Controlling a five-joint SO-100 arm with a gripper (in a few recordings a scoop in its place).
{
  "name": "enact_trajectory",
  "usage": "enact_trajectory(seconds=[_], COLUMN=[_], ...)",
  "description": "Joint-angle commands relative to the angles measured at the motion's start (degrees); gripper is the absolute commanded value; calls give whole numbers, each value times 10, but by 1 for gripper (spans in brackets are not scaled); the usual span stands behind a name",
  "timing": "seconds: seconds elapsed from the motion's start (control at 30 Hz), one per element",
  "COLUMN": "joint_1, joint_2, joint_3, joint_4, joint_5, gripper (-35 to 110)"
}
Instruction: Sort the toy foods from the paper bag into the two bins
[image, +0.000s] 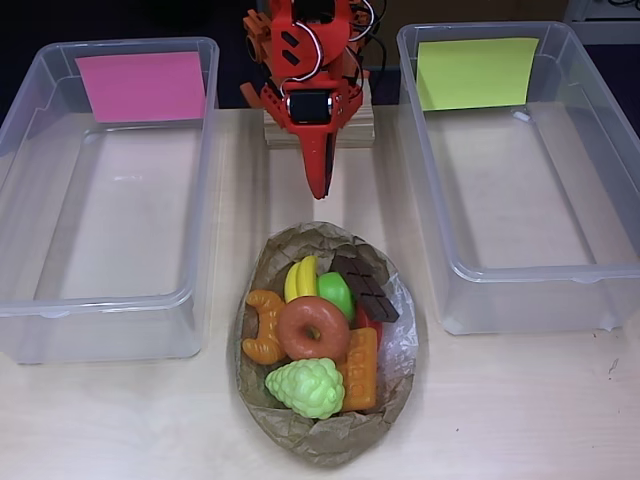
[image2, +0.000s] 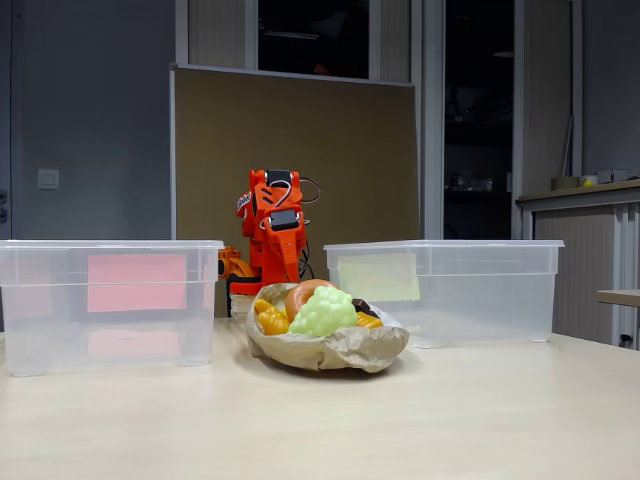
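Toy foods (image: 318, 345) heaped in the paper bag (image: 325, 435), all unsorted. Left to right in the overhead view: pink-labelled bin (image: 30, 200) bare, bag centre with croissant (image: 263, 328), donut (image: 313, 328), grapes (image: 306, 388), then yellow-green-labelled bin (image: 600, 200) bare. Gripper (image: 320, 185) parked behind the bag, fingers together, holding nothing. First pick pending: needs opening, reaching down, probably onto the donut.

Pretty even indoor light, both views sharp; soft shadow under the bag (image2: 330, 350), dark background behind.
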Motion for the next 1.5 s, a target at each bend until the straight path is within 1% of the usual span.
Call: enact_trajectory(seconds=[0.0, 0.9, 0.97, 1.03, 1.1, 1.13, 1.23, 1.27, 1.3, 1.37, 1.47], joint_1=[-11, -11, 16, 82, 100, 91, 62, 60, 55, 45, 41], joint_2=[3, 3, 2, 2, 2, 3, 9, 9, 9, -18, -94], joint_3=[4, 4, 4, 4, 4, 4, 2, -7, -23, -65, -144], joint_4=[6, 6, 6, 6, 5, 6, 11, 16, 25, 36, 7], joint_5=[10, 10, 10, 11, -1, -3, 1, -11, -42, -68, -95], gripper=[0, 0, 0, 0, 0, 4, 25, 26, 24, 22, 17])
